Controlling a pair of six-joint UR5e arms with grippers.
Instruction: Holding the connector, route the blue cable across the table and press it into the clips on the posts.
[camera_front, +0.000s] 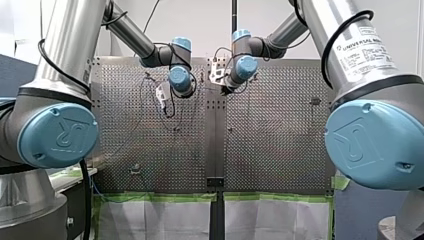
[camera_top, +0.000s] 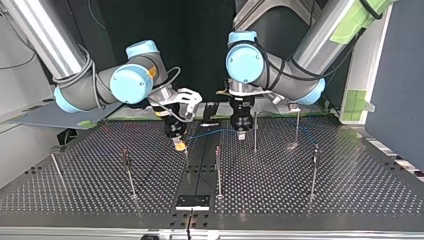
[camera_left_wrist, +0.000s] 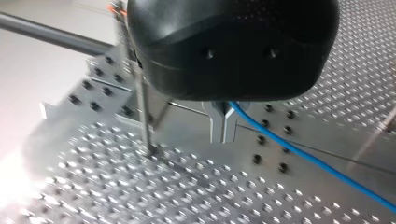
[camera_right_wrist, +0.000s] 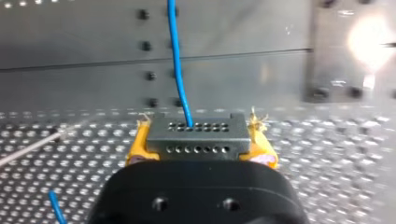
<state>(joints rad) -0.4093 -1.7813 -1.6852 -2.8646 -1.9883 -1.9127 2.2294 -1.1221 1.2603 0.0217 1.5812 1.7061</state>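
In the right wrist view my right gripper (camera_right_wrist: 200, 156) is shut on the grey connector (camera_right_wrist: 196, 135), which sits between its yellow pads (camera_right_wrist: 136, 147). The blue cable (camera_right_wrist: 177, 60) leaves the connector and runs straight ahead over the plate. In the left wrist view my left gripper (camera_left_wrist: 222, 127) has its metal fingers shut on the blue cable (camera_left_wrist: 303, 156), which trails away to one side. A thin post (camera_left_wrist: 144, 116) stands beside it. In the top view my right gripper (camera_top: 178, 144) and my left gripper (camera_top: 241, 133) hang low over the table's far middle, with the blue cable (camera_top: 212, 133) strung between them.
Several thin posts stand on the perforated table (camera_top: 350, 190), among them one (camera_top: 129, 172) at the top view's left, one (camera_top: 218, 170) in the middle and one (camera_top: 314, 170) at the right. A black plate (camera_top: 192, 202) lies at the near edge.
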